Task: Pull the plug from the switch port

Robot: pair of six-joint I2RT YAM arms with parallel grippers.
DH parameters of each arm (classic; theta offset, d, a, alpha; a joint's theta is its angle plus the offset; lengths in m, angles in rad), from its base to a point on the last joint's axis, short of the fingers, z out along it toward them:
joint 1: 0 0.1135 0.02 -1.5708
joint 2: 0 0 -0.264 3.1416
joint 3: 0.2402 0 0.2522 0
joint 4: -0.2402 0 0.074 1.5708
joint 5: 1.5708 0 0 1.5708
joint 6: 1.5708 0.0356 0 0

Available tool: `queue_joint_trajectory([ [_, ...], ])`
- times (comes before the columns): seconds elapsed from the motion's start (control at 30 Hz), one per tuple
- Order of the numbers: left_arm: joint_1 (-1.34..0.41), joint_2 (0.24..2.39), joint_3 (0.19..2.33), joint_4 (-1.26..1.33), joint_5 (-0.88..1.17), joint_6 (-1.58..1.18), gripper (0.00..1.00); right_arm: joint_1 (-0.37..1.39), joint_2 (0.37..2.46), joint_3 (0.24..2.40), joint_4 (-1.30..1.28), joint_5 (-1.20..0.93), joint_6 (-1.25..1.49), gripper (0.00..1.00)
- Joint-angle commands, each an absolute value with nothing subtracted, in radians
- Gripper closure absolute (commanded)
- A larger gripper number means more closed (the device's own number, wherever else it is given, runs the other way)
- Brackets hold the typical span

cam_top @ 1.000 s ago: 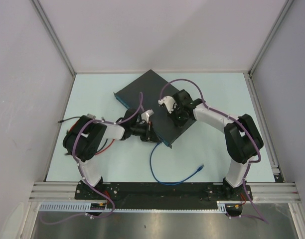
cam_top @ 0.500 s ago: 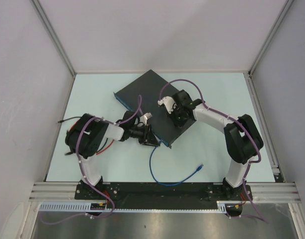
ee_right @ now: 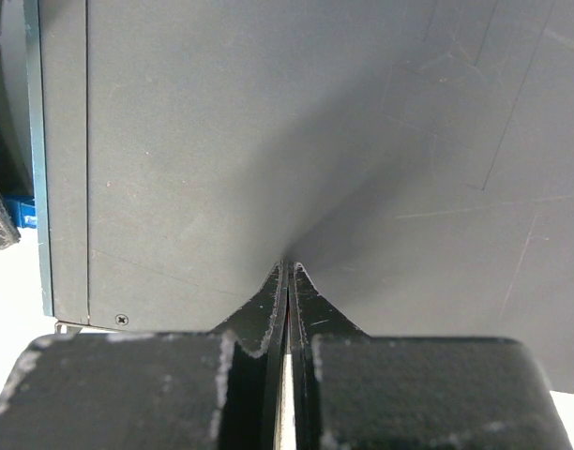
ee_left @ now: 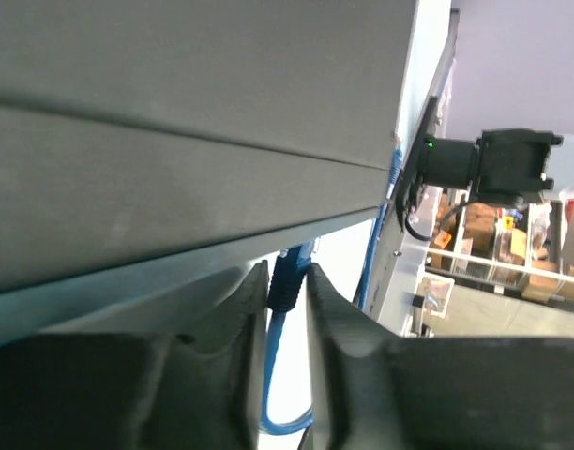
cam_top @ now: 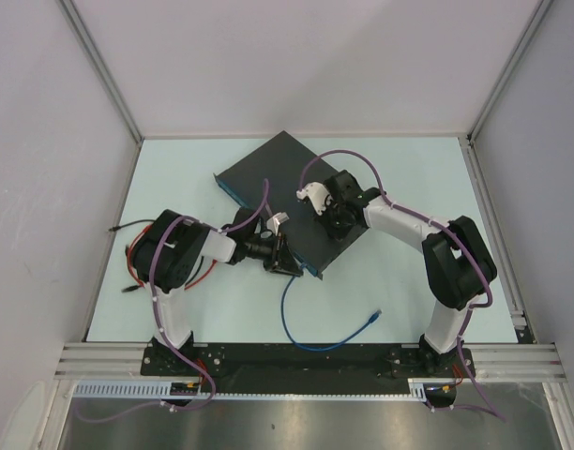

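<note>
The switch [cam_top: 287, 187] lies at an angle in the middle of the table, its blue-teal socket edge [cam_top: 259, 220] facing front left. A blue plug [ee_left: 292, 272] sits at that edge, and its blue cable [cam_top: 292, 319] loops toward the front. My left gripper [cam_top: 283, 260] is shut on the plug, one finger on each side in the left wrist view [ee_left: 287, 281]. My right gripper [cam_top: 336, 221] is shut, with its tips pressed on the switch's top [ee_right: 268, 122]. The plug also shows at the left edge of the right wrist view [ee_right: 22, 214].
The cable's free end [cam_top: 375, 317] lies on the table at front right. Red and black wires [cam_top: 137, 272] trail beside the left arm. White walls enclose the table on three sides. A metal rail [cam_top: 296, 361] runs along the front.
The left arm's elbow has shifted a little toward the back right. Its gripper stays at the switch's front corner on the plug. The right arm has not moved.
</note>
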State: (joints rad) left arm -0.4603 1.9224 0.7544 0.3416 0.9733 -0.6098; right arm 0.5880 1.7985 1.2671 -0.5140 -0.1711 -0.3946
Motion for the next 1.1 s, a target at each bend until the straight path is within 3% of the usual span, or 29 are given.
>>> queue_joint_trajectory([
  [0.0,-0.457,1.884,0.767,0.371,0.988,-0.592,0.81,0.617,1.824,1.232,-0.557,-0.164,-0.406,1.00],
  [0.03,-0.457,1.878,0.772,0.304,0.979,-0.557,0.87,0.617,1.824,1.232,-0.558,-0.163,-0.408,1.00],
  [0.13,-0.456,1.827,0.762,0.197,0.928,-0.461,0.92,0.624,1.821,1.230,-0.557,-0.161,-0.410,1.00],
  [0.33,-0.425,1.697,0.663,0.078,0.824,-0.365,0.99,0.623,1.809,1.230,-0.548,-0.152,-0.422,1.00],
  [0.5,-0.394,1.545,0.696,0.023,0.865,-0.296,1.00,0.623,1.773,1.232,-0.545,-0.149,-0.414,1.00],
  [0.63,-0.384,1.331,0.833,-0.237,0.905,-0.053,1.00,0.612,1.743,1.232,-0.549,-0.161,-0.396,1.00],
  [0.83,-0.194,1.216,0.991,-0.810,0.976,0.426,1.00,0.586,1.732,1.232,-0.537,-0.130,-0.416,1.00],
  [1.07,0.107,1.132,1.060,-1.029,0.789,0.670,1.00,0.591,1.764,1.262,-0.497,-0.041,-0.499,1.00],
])
